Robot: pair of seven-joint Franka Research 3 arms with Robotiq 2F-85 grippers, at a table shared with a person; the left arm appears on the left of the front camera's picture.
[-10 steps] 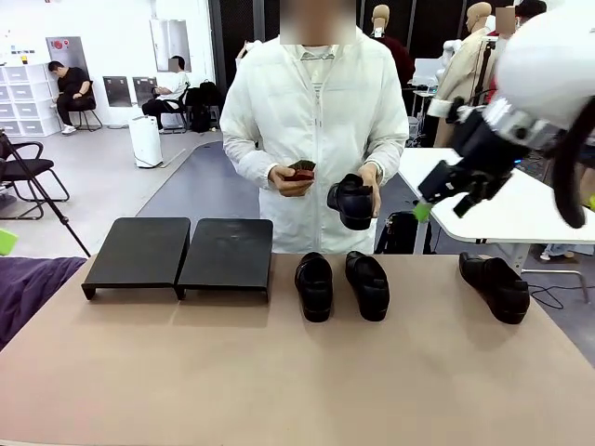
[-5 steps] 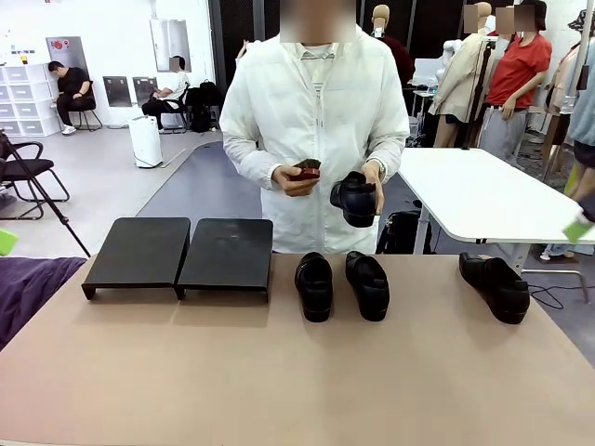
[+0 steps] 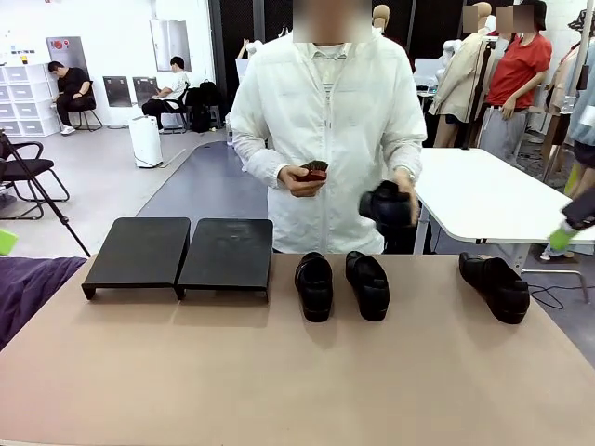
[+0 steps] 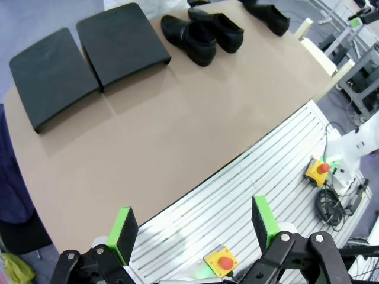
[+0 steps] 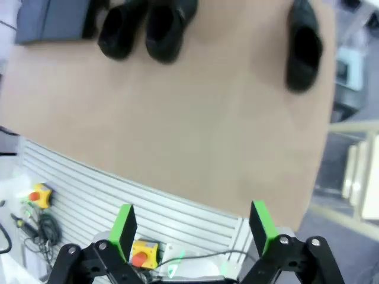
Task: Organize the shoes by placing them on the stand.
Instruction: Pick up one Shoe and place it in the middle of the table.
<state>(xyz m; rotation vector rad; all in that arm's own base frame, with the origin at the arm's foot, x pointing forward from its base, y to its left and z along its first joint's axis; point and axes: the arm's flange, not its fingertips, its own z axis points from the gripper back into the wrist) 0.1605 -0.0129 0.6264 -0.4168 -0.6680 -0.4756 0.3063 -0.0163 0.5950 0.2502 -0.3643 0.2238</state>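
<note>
Two black shoes [image 3: 314,285] [image 3: 368,284] stand side by side at the table's far middle. A third shoe [image 3: 495,286] lies at the far right. The person across the table holds a fourth shoe [image 3: 389,206] in one hand, above the table's far edge. The black stand [image 3: 177,254] of two flat panels sits at the far left, bare. From high over the near edge, my left gripper [image 4: 192,228] hangs open, with the stand [image 4: 89,59] and shoes [image 4: 195,36] far below. My right gripper [image 5: 192,226] is open too, high up near the table's near edge, well short of the lone shoe [image 5: 303,50]. One of its green fingertips [image 3: 561,236] shows at the right edge.
The person's other hand holds a small dark red object [image 3: 314,172]. A purple cloth [image 3: 28,288] covers the table's left edge. A white table [image 3: 474,195] stands behind on the right. The tan tabletop [image 3: 297,372] is bare in front of the shoes.
My right arm has swung out of the upper right of the front view to its right edge. The person has shifted right and lowered the held shoe to the right.
</note>
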